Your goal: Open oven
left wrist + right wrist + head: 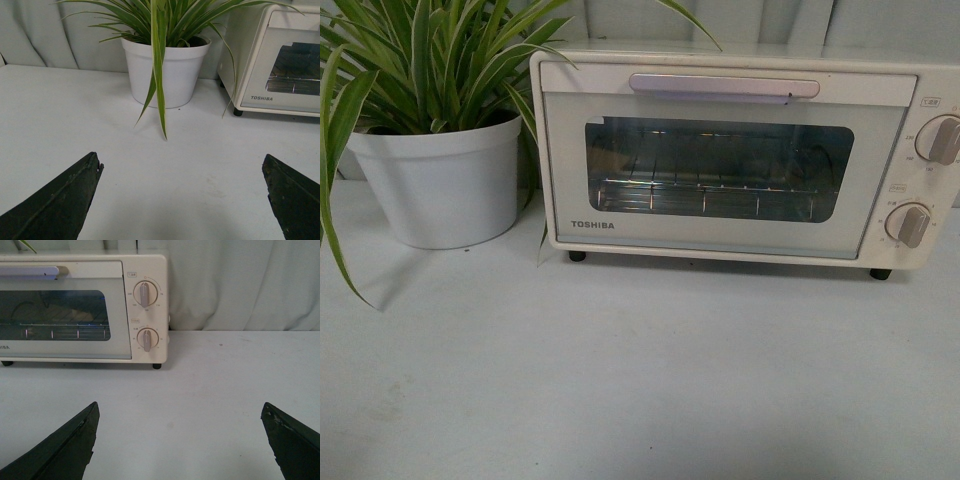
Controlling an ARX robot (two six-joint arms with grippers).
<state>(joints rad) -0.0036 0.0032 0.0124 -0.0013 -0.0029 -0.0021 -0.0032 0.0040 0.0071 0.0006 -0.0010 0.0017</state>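
The oven [740, 160] sat shut, well ahead of the fingers [65, 450]. The left gripper [182, 200] and right gripper [180, 440] were both spread wide, empty.

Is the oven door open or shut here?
Shut. The oven door stands upright and flush, its handle at the top edge.

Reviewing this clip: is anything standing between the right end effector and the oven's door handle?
Nothing visible does. Only bare table lies between the open right end effector and the oven; its handle is unobstructed. The potted plant stands beside the oven, not in front of it.
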